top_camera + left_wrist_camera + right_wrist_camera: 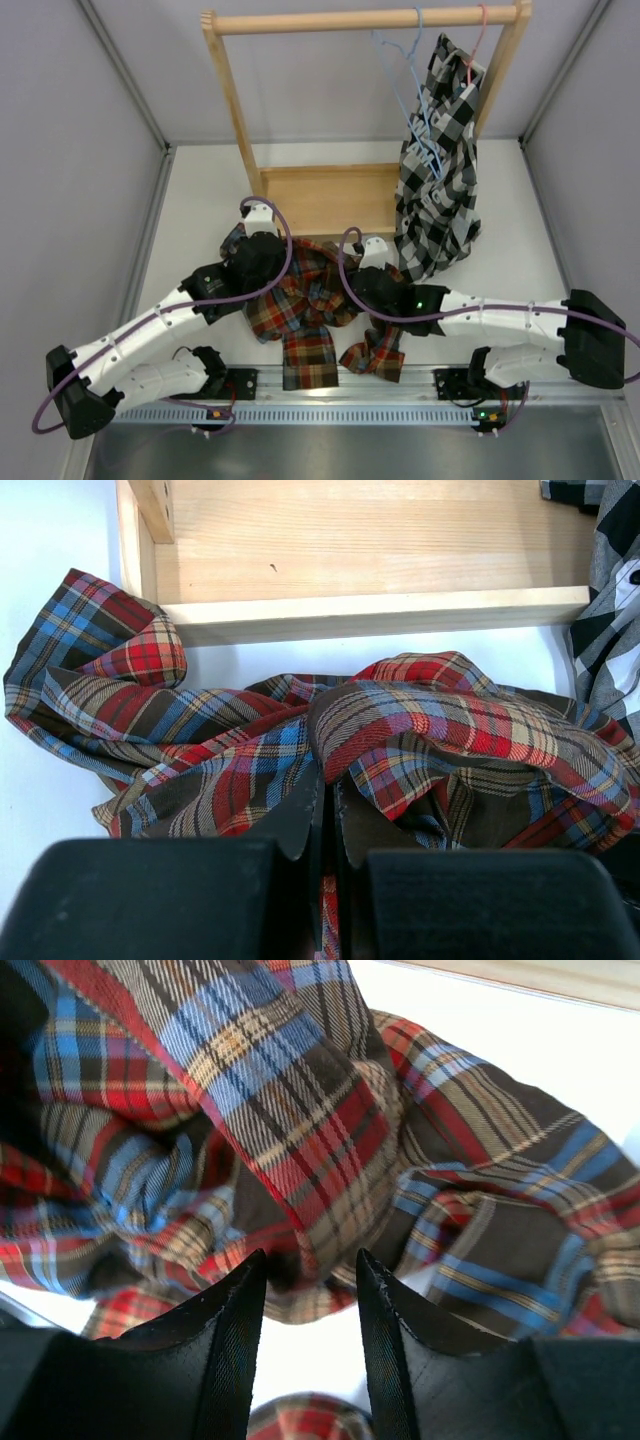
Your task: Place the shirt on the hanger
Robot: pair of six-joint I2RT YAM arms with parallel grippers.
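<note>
One plaid shirt [300,300], crumpled on the table [200,220] just before the wooden rack [228,110]. The left gripper [325,800] is pinched closed on a shirt fold. The right gripper [310,1270] has its jaws partly apart at the cloth. The hanger [418,35] hangs from the rack's top rod beside the black-and-white shirt [440,190].

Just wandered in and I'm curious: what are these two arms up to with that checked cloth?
Two robot arms are working on a crumpled plaid shirt lying on the table. The left end effector is closed on a fold of it; the right end effector is open, close to the cloth. The light-blue hanger hangs on the wooden rail at the back.
</note>
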